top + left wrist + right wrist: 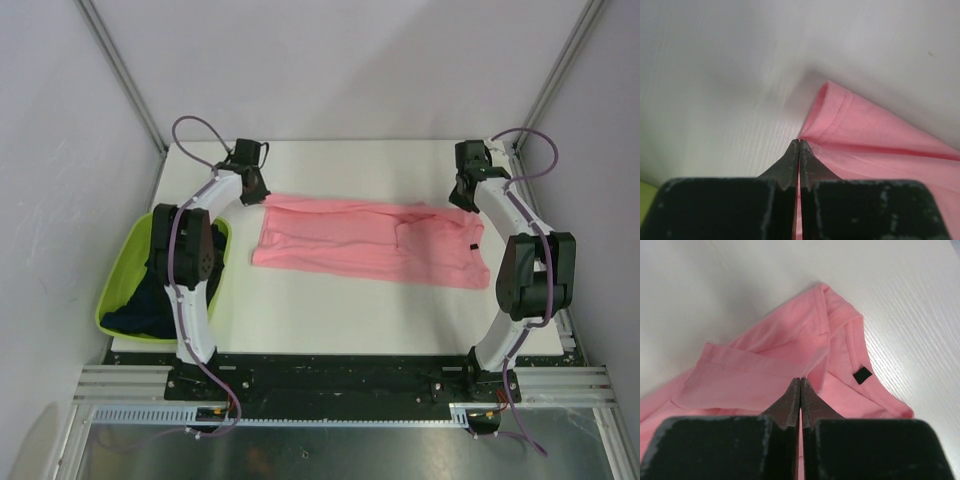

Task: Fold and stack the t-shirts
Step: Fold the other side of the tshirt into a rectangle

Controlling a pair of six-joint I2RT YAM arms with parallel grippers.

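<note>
The salmon-pink t-shirt [370, 243] lies across the middle of the table as a long flat band, its dark collar label [473, 246] at the right end. My left gripper [256, 190] is at the shirt's far left corner. In the left wrist view the gripper [799, 142] is shut, with pink cloth [880, 145] pinched between the jaws. My right gripper [462, 196] is at the far right corner. In the right wrist view it [800, 380] is shut on the pink cloth [765, 360] next to the label [862, 375]. Dark navy tees [150, 300] lie in the tub.
A lime-green plastic tub [118, 283] hangs off the table's left edge, partly hidden by the left arm. The white table [350, 310] runs to a metal rail at the front. Grey walls and frame posts close in the back and sides.
</note>
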